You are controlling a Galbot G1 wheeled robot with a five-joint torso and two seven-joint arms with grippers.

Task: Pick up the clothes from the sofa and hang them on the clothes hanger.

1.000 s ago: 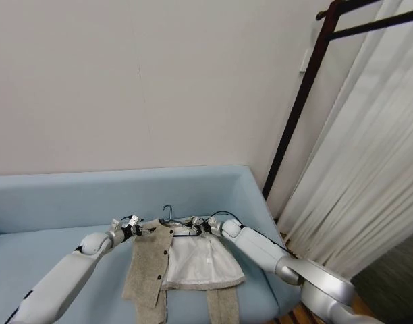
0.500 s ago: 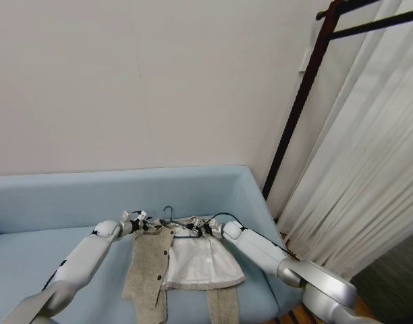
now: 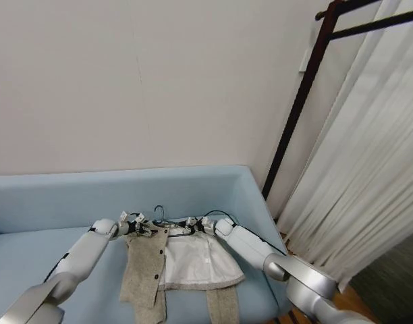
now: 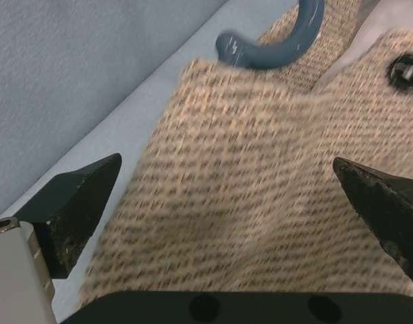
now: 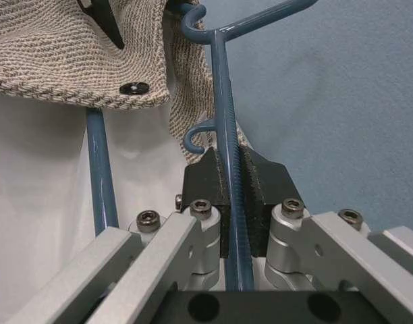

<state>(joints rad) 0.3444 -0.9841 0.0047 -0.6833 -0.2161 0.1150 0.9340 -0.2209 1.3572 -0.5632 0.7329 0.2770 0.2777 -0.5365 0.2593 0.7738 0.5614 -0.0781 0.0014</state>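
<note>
A beige tweed jacket (image 3: 147, 266) with white lining lies on the light blue sofa (image 3: 51, 202), hung on a blue hanger (image 3: 158, 213). My left gripper (image 3: 140, 227) is at the jacket's left shoulder. In the left wrist view it (image 4: 233, 196) stands open, with the tweed fabric (image 4: 260, 189) between its wide black fingertips (image 4: 75, 202) and the hanger hook (image 4: 287, 40) just beyond. My right gripper (image 3: 196, 224) is at the other shoulder. In the right wrist view it (image 5: 232, 196) is shut on the hanger's blue bar (image 5: 223, 101).
A dark clothes rack (image 3: 302, 94) rises beside the sofa's right end, its top rail at the upper right. White curtains (image 3: 368, 169) hang to the right of it. A plain wall (image 3: 159, 81) stands behind the sofa.
The left gripper has moved right, onto the jacket's shoulder. The right gripper, hanger and jacket top have shifted a little to the left.
</note>
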